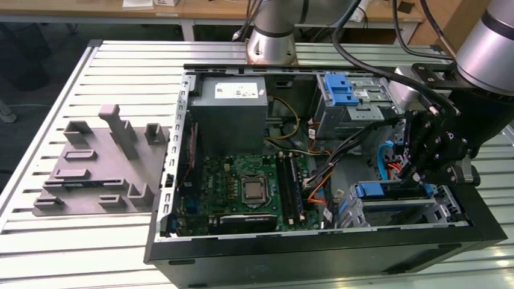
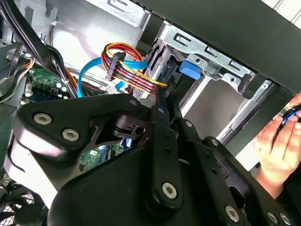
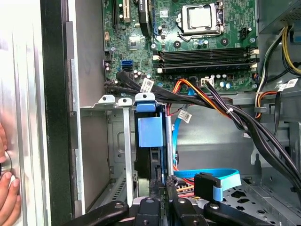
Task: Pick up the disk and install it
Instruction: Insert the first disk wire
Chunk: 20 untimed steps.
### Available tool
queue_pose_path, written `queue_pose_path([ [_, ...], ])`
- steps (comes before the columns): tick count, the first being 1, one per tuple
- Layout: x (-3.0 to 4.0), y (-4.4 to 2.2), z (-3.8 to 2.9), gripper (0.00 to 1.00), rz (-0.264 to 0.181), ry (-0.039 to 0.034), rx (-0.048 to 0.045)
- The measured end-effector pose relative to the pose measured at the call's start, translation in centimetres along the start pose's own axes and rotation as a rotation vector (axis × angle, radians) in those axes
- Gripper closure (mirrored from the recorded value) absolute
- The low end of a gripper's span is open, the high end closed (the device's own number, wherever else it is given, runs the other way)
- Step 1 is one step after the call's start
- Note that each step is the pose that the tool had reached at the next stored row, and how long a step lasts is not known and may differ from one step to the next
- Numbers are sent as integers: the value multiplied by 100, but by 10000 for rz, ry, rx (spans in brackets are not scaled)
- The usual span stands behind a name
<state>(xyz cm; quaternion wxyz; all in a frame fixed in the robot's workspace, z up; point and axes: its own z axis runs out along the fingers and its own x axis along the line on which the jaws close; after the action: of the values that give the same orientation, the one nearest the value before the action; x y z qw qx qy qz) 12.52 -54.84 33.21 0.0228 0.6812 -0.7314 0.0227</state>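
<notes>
The gripper has its fingers apparently closed on the disk, which stands edge-on in the drive cage, its long axis running straight ahead.

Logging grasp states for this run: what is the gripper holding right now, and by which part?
The gripper is shut on the disk, gripping its edge nearest the wrist as it stands in the drive cage.

The arm enters from the exterior view's upper right, its black gripper pointing down — fingers drawn close together.
</notes>
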Motion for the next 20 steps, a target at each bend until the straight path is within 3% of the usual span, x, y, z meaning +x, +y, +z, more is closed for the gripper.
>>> queue_pose_path([
  [20,1,-14,44,83,-2,1,-34],
])
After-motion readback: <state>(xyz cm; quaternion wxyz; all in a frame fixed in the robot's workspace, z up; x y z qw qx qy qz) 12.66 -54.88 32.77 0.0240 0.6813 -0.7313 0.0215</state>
